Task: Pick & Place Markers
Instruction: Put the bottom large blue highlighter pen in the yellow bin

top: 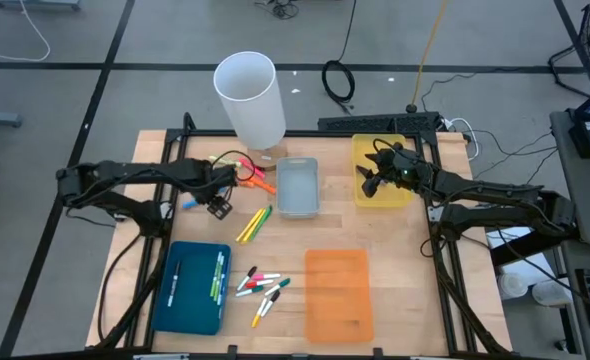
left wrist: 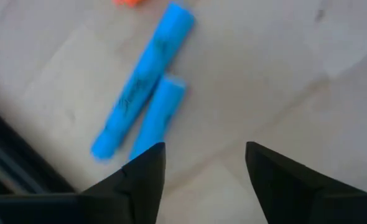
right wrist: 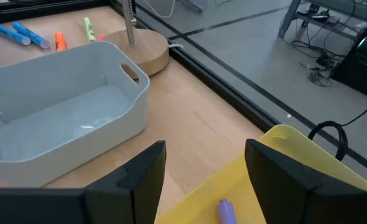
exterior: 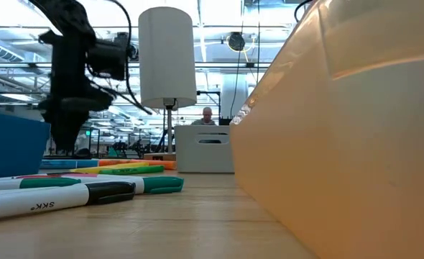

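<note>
Two blue markers [left wrist: 143, 93] (both wrist cams) lie just beyond left gripper [left wrist: 204, 163], fingers apart, empty.

Left pincer [left wrist: 203, 163], right pincer [right wrist: 203, 163] agape

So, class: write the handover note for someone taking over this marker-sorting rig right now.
Left gripper: open, empty, above two blue markers at the table's left.
Right gripper: open, empty, over the yellow tray, which holds one purple object.
Done: a few markers already in the blue tray.
Left: orange and pink markers by the white cylinder, yellow and green ones mid-table, white-bodied ones near the front. Grey tray and orange tray look empty.
</note>
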